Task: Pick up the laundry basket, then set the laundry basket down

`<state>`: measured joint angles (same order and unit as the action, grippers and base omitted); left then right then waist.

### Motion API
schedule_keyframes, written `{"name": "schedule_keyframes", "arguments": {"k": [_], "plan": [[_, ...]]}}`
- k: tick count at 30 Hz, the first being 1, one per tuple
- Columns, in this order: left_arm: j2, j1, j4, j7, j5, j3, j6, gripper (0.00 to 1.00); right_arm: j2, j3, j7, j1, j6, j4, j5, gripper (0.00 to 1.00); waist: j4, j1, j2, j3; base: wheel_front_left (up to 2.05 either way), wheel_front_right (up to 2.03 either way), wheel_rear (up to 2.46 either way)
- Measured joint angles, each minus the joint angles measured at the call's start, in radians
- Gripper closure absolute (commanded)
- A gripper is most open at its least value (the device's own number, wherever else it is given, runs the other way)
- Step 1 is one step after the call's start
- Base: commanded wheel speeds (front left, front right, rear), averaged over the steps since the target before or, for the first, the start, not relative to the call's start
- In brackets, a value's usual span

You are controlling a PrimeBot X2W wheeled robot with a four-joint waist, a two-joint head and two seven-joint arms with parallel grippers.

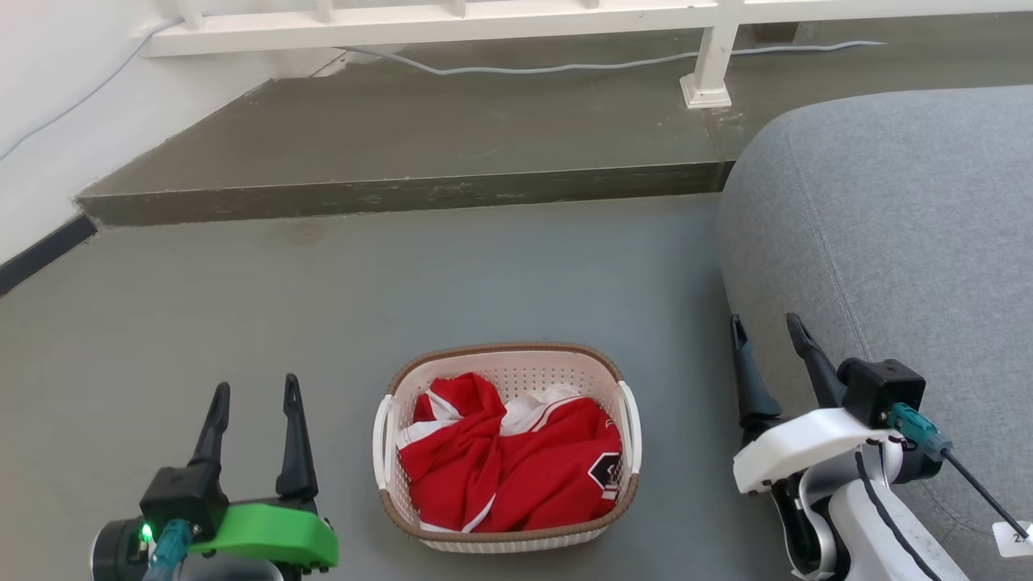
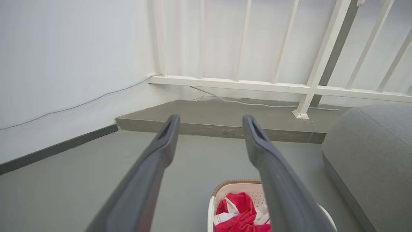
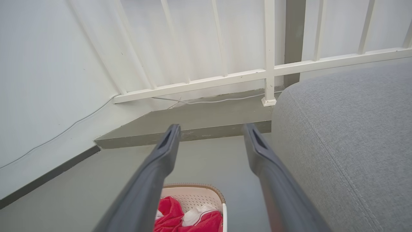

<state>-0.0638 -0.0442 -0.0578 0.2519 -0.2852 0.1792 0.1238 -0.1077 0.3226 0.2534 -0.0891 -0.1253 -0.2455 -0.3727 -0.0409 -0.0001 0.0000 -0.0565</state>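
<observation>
Task thing: small cream-white perforated plastic laundry basket (image 1: pixel 504 349), rounded-rectangular, with a brown woven-look rim and base band and 2 white side handles.
Place: upright on the smooth matte grey floor (image 1: pixel 242 307), between the 2 grippers, touching neither.
Contents: crumpled red garment with white trim (image 1: pixel 516 468), covering the basket's bottom; dark patch at its right edge too small to read.
Left arm: left gripper (image 1: pixel 255 384) on a green casing, 2 long dark tapered fingers spread wide, empty, left of the basket.
Right arm: right gripper (image 1: pixel 765 320) on a white casing, fingers spread wide, empty, right of the basket, in front of the sofa.
Seat: grey woven-fabric sofa (image 1: pixel 888 226), rounded corner, stitched seam, cut off at the right edge.
Behind: low raised grey step (image 1: pixel 403 129) with a scuffed edge; white-painted railing (image 1: pixel 710 64), upper part cut off; thin pale cable (image 1: pixel 565 64) under it.
Wrist views: basket cut by the bottom edge, partly behind a finger.
</observation>
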Motion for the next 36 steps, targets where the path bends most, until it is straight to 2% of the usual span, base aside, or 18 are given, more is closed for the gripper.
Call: {"name": "schedule_keyframes", "arguments": {"k": [20, 21, 29, 36], "plan": [[0.006, -0.044, 0.046, 0.000, 0.027, -0.013, 0.000, 0.00, 0.014, -0.046, 0.000, 0.044, 0.000, 0.063, 0.043, 0.00, 0.002, 0.0000, 0.0000, -0.003, 0.00, 0.00, 0.00], [0.006, -0.044, 0.050, 0.000, 0.027, -0.014, 0.000, 1.00, 0.014, -0.049, 0.000, 0.045, 0.000, 0.067, 0.049, 1.00, 0.002, 0.0000, 0.0000, -0.004, 0.00, 0.00, 0.00], [0.017, -0.049, 0.002, -0.005, 0.007, -0.004, -0.001, 1.00, 0.020, -0.047, -0.001, 0.092, 0.003, 0.020, 0.039, 1.00, 0.003, 0.0000, 0.0000, -0.005, 0.00, 0.00, 0.00], [0.017, -0.080, 0.014, -0.005, -0.067, 0.012, -0.012, 1.00, 0.023, -0.054, -0.005, 0.098, 0.020, 0.030, -0.041, 1.00, 0.006, 0.0000, 0.0000, 0.000, 0.00, 0.00, 0.00]]}}
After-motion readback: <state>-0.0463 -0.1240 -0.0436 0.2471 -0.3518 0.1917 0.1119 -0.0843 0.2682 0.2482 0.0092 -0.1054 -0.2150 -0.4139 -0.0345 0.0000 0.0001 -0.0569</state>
